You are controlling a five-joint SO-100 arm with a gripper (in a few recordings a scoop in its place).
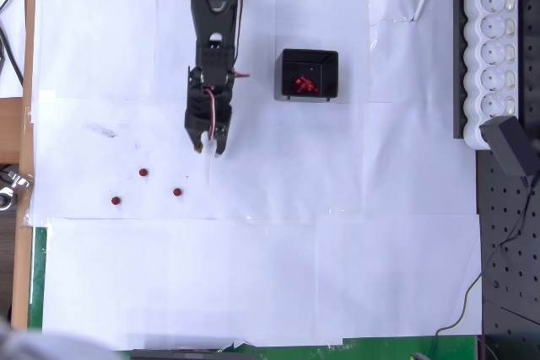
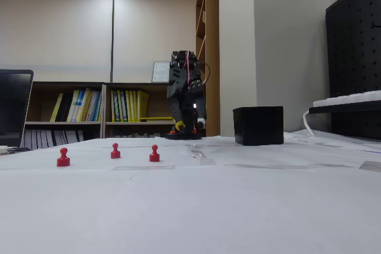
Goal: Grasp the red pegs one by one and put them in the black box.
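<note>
**Red pegs: three loose on the paper, a cluster already boxed**

Red pegs (image 1: 176, 193) remaining on the white paper (image 1: 253, 276) number three. In the overhead view all lie below and to the left of the gripper (image 1: 207, 149): the nearest just below-left of the fingertips, a second (image 1: 143, 172) farther left, the third (image 1: 116, 201) farthest out. A bright red cluster (image 1: 304, 85) sits inside the black box (image 1: 309, 74), which stands to the right of the gripper and level with its wrist.

In the fixed view each loose peg (image 2: 154, 153) stands upright on a flared base with a rounded head on top, so its long axis is vertical and points at the overhead camera; hence the dots seen from above.

The gripper (image 2: 189, 125) hangs fingertips-down above the paper with nothing between its fingers. The tips appear slightly parted in the overhead view, though the gap is small.

The step in hand is judged to be the approach to the nearest peg. A sound approach would centre the parted fingers over that peg, descend straight along its vertical axis and close on the narrow stem below the head. Coming in off-centre risks tipping the peg, which could then roll. A white power strip (image 1: 496, 48) lies well to the right, beyond the box.
</note>
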